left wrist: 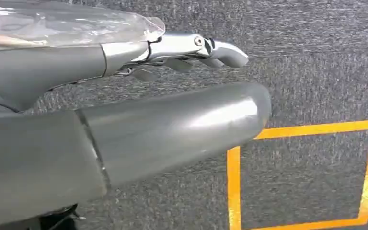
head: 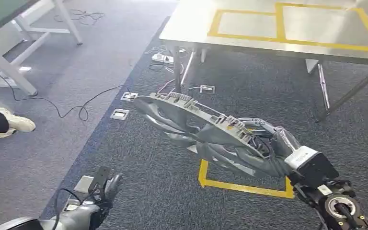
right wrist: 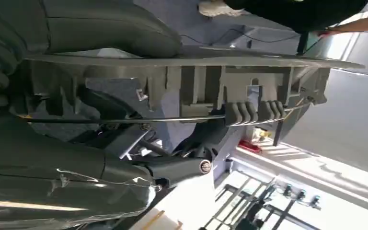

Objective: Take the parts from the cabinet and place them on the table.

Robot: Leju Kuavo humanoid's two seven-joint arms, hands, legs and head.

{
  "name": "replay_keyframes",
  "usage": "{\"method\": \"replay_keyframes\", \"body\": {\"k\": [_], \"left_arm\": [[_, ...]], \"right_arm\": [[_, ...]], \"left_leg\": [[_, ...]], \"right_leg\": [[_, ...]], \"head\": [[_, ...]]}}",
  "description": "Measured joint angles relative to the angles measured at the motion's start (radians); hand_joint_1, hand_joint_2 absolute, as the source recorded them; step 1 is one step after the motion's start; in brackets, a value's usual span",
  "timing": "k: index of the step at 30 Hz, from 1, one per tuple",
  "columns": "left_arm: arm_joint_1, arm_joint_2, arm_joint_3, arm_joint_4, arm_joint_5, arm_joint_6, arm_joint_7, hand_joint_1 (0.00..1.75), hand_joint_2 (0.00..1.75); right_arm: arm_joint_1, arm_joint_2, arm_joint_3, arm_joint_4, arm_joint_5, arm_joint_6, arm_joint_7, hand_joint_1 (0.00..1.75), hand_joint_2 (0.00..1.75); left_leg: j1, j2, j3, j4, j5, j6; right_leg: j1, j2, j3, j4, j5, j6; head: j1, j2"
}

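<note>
Leftmost in the head view, a person's shoe (head: 14, 123) and dark trouser leg rest on the grey carpet near loose black cables (head: 62, 111). Low in the same view hangs the left hand (head: 103, 189), holding nothing; the left wrist view shows its thumb and fingers apart over carpet and a square of yellow floor tape (left wrist: 306, 129). Further right, the part (head: 196, 122), a large grey plastic moulding with ribs and clips along its upper edge, juts out across the middle of the picture above the floor, gripped at its near end by the right hand (head: 268, 146); the right wrist view shows that hand's fingers (right wrist: 172, 165) curled under the part's rim and the thumb over its top, so the grasp looks firm. Beyond, at upper right, stands the table (head: 191, 28), its steel top marked with yellow tape rectangles (head: 278, 24). By my reading the part is already out of the cabinet and is being carried; it is well short of the table, so the approach, the set-down and any further parts remain. A white label sits on the right wrist, but its writing is too small to read, and no brand is legible anywhere.
</note>
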Motion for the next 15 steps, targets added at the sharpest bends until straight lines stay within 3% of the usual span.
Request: {"method": "replay_keyframes", "body": {"k": [1,2,4,5,7,8,9,10,11,13,15], "left_arm": [[0.002,0.000,0.000,0.000,0.000,0.000,0.000,0.00,0.00],[0.002,0.000,0.000,0.000,0.000,0.000,0.000,0.00,0.00],[0.002,-0.001,0.000,0.000,-0.002,0.000,0.000,0.00,0.00],[0.004,-0.003,0.000,0.000,-0.002,0.000,0.000,0.00,0.00],[-0.001,-0.005,0.000,0.000,-0.003,0.000,0.000,0.00,0.00],[-0.001,-0.005,0.000,0.000,-0.003,0.000,0.000,0.00,0.00],[0.001,-0.006,0.000,0.000,-0.005,0.000,-0.001,0.00,0.00],[-0.002,-0.006,0.000,0.000,-0.005,0.000,0.000,0.00,0.00],[-0.004,-0.006,0.000,0.000,-0.005,0.000,-0.001,0.00,0.00],[-0.008,-0.008,0.000,0.000,-0.005,0.000,-0.001,0.00,0.00],[-0.002,-0.006,0.000,0.000,-0.005,0.000,0.000,0.00,0.00]], "right_arm": [[0.004,0.000,0.000,0.000,0.000,0.000,0.000,1.75,1.75],[0.006,0.000,0.000,0.000,0.000,0.000,0.000,1.75,1.75],[0.008,0.000,0.000,0.000,0.000,0.000,0.001,1.75,1.75],[0.008,0.000,0.000,0.000,0.000,-0.001,0.001,1.75,1.75],[0.009,0.000,-0.001,-0.001,-0.001,-0.003,0.000,1.75,1.75],[0.012,0.000,-0.002,-0.003,-0.001,-0.004,-0.001,1.75,1.75],[0.012,0.000,-0.003,-0.004,-0.001,-0.004,-0.001,1.75,1.75],[0.013,0.000,-0.003,-0.005,-0.001,-0.005,0.000,1.75,1.75],[0.013,0.000,-0.003,-0.007,-0.001,-0.004,0.000,1.75,1.75],[0.012,0.000,-0.003,-0.007,-0.001,-0.005,0.001,1.75,1.75],[0.013,0.000,-0.003,-0.007,-0.001,-0.007,0.000,1.75,1.75]], "left_leg": [[-0.002,-0.002,0.011,0.000,-0.008,0.000],[-0.004,-0.004,0.025,0.000,-0.017,0.000],[-0.009,-0.006,0.057,0.000,-0.038,-0.002],[-0.008,-0.006,0.063,-0.004,-0.047,-0.003],[-0.008,-0.006,0.065,-0.001,-0.056,-0.015],[-0.006,-0.006,0.068,-0.007,-0.058,-0.022],[-0.009,-0.005,0.076,0.000,-0.055,-0.026],[-0.008,-0.003,0.085,0.001,-0.059,-0.033],[-0.004,-0.001,0.072,0.031,-0.061,-0.037],[-0.002,0.001,-0.017,0.181,-0.077,-0.048],[0.005,0.001,-0.122,0.313,-0.141,-0.056]], "right_leg": [[0.000,0.000,-0.022,0.013,0.006,0.000],[0.001,0.000,-0.019,-0.022,0.037,-0.003],[0.004,0.001,0.030,-0.190,0.151,-0.017],[0.010,0.001,0.052,-0.272,0.220,-0.030],[0.020,-0.001,0.064,-0.327,0.195,-0.038],[0.022,-0.002,0.075,-0.325,0.207,-0.042],[0.022,-0.003,0.072,-0.335,0.198,-0.050],[0.018,0.001,0.097,-0.344,0.200,-0.055],[0.014,0.000,0.117,-0.350,0.199,-0.058],[0.011,0.000,0.134,-0.354,0.186,-0.064],[0.009,0.002,0.154,-0.354,0.167,-0.064]], "head": [[0.000,0.000],[0.001,0.000],[0.003,0.000],[0.005,0.000],[0.008,0.000],[0.006,0.000],[0.005,0.000],[0.004,0.000],[0.006,0.000],[-0.003,0.000],[-0.004,0.000]]}}
